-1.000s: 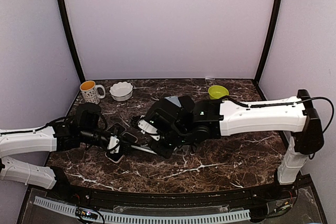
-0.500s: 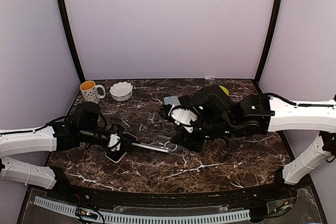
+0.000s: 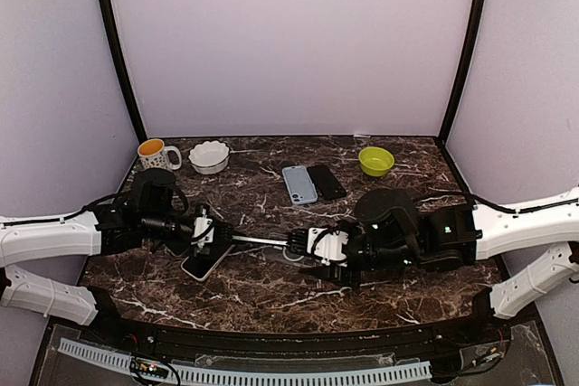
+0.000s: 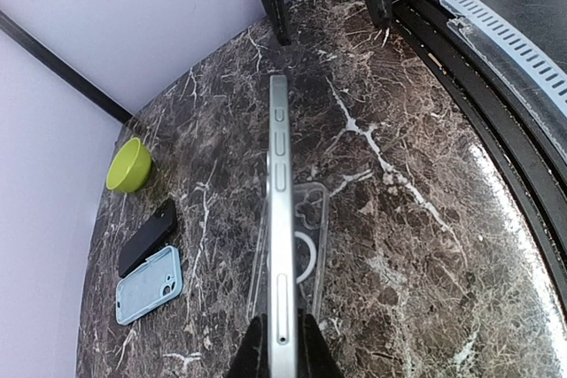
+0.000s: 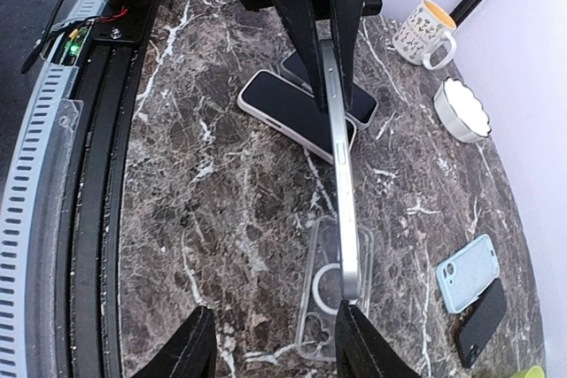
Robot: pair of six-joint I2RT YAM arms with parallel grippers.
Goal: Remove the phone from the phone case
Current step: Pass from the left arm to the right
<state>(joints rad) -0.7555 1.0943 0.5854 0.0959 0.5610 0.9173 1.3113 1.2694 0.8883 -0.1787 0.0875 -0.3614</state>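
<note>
My left gripper [image 3: 210,238] is shut on a silver phone [image 3: 258,242] and holds it on edge, well above the table. In the left wrist view the phone [image 4: 279,210] runs away from the gripper [image 4: 282,356], bare of any case. The clear phone case [image 4: 310,241] lies empty on the marble under the phone; it also shows in the right wrist view [image 5: 321,298]. My right gripper [image 3: 314,255] is open and empty, facing the phone's free end [image 5: 353,282]. One of its fingertips [image 5: 359,338] is close to that end; I cannot tell if they touch.
A white-edged phone [image 5: 297,112] and a dark one lie under the left gripper. A blue case [image 3: 298,183] and a black phone [image 3: 327,182] lie at the back centre. A green bowl [image 3: 375,160], a white bowl [image 3: 209,156] and a mug [image 3: 156,157] stand along the back.
The right arm has drawn back to the right, its gripper now open. The clear case has come off and lies on the table. The left gripper still holds the phone.
</note>
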